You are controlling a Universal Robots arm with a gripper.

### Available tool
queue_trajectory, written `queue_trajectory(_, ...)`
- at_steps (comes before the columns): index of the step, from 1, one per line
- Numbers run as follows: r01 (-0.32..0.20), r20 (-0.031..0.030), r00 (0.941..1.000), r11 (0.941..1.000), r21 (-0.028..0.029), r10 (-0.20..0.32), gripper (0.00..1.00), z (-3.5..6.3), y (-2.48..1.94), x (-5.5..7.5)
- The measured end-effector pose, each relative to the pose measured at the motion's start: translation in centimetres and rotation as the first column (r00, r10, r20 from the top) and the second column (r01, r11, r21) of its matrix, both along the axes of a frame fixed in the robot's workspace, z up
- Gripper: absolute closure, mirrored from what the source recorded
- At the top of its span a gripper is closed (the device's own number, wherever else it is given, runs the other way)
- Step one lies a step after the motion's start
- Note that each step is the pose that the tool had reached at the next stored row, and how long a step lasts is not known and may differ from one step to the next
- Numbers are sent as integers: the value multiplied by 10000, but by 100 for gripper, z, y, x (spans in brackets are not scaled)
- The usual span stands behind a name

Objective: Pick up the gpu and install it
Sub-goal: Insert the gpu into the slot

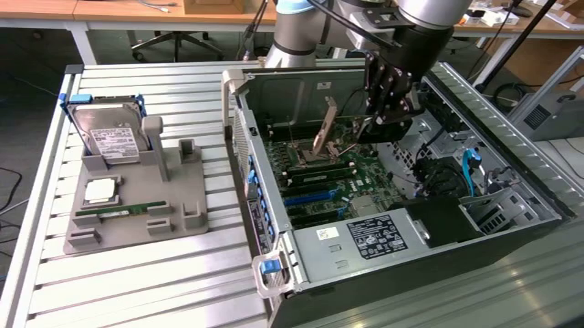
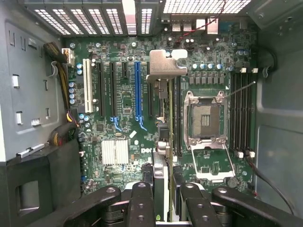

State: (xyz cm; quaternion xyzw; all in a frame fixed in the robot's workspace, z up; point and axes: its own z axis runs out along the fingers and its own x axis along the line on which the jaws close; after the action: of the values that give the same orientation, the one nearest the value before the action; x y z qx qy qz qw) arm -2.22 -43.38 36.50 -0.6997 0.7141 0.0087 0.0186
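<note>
We see the gripper (image 2: 162,198) pinching the gpu (image 2: 163,118) edge-on, above the motherboard (image 2: 123,132), beside the CPU socket (image 2: 204,118), inside the computer case (image 1: 511,225).

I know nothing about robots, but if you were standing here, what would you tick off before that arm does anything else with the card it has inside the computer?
1. Card gripped: ok. The gpu sits between the jaws of the gripper.
2. Card over the open case, not the table: ok.
3. Card seated in a slot: not ok. It hangs tilted above the motherboard.
4. Card lined up with the blue slot: not ok. In the wrist view its silver bracket lies beside that slot, not over it.
5. Other parts undisturbed: ok. The hard drive and RAM stick rest on the grey holder.
</note>
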Motion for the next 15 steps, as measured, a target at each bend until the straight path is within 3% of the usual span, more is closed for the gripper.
queue_trajectory(15, 1, 1, 10000, 10000, -17, -1, 73, -25, -19, -26)
